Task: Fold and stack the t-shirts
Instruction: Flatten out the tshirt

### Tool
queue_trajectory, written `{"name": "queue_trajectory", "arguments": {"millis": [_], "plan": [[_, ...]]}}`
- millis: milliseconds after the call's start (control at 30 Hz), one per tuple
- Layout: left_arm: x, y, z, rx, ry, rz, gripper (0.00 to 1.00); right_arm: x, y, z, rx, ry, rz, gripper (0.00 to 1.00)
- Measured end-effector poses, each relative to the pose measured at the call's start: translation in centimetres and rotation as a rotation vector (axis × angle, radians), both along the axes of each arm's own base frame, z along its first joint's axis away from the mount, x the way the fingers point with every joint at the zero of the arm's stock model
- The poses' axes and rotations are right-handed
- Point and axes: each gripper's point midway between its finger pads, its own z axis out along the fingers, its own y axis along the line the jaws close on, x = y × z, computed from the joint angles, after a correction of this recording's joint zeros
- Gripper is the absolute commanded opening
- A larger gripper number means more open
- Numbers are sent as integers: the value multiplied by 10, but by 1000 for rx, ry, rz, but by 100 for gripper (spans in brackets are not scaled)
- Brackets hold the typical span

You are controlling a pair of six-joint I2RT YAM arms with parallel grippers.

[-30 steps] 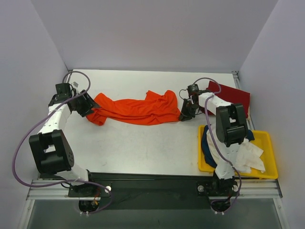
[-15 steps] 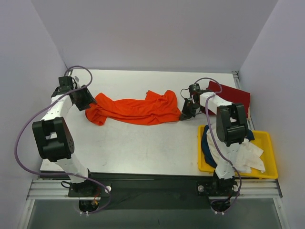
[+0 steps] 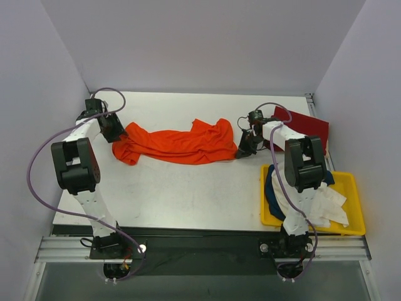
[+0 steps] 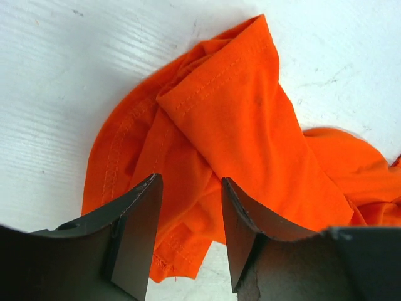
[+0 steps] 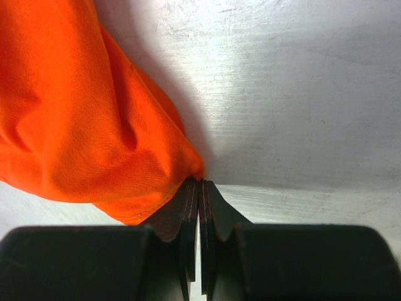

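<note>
I see the orange shirt (image 3: 178, 144) lying bunched in a long strip across the middle of the table (image 3: 188, 200). My left gripper (image 4: 189, 182) sits over its left end, jaws partly apart with cloth showing in the gap, not clamped. My right gripper (image 5: 200, 183) is pinched tight on the shirt's right edge, low at the table. The dark red shirt (image 3: 308, 125) lies at the far right. The white shirt (image 3: 327, 204) and navy shirt (image 3: 270, 191) sit in the yellow bin (image 3: 356, 188).

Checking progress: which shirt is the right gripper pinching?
The bright orange shirt, bunched across mid-table; the dark red shirt lies beyond, others in the yellow bin.
</note>
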Motion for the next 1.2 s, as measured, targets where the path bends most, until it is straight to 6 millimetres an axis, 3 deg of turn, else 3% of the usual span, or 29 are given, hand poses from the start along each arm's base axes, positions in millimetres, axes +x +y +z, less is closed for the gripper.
{"name": "queue_trajectory", "arguments": {"millis": [333,433,800,900,933,967,1000,1200], "plan": [[32,7,-12,9,-12,3,48,-2,2,1,10,8,4,0],[36,8,-20,8,-2,5,43,-2,2,3,13,11,5,0],[47,11,-30,29,14,14,46,7,3,15,26,-6,3,0],[49,9,-34,27,19,9,30,8,3,17,27,-7,0,0],[49,8,-36,26,22,8,22,9,2,18,29,-8,-3,0],[49,8,-37,24,26,8,9,11,2,19,32,-10,-4,0],[49,7,-37,23,27,7,4,12,2,21,36,-12,-4,0],[53,3,-28,8,22,7,0,21,5,39,64,-40,-22,0]]}}
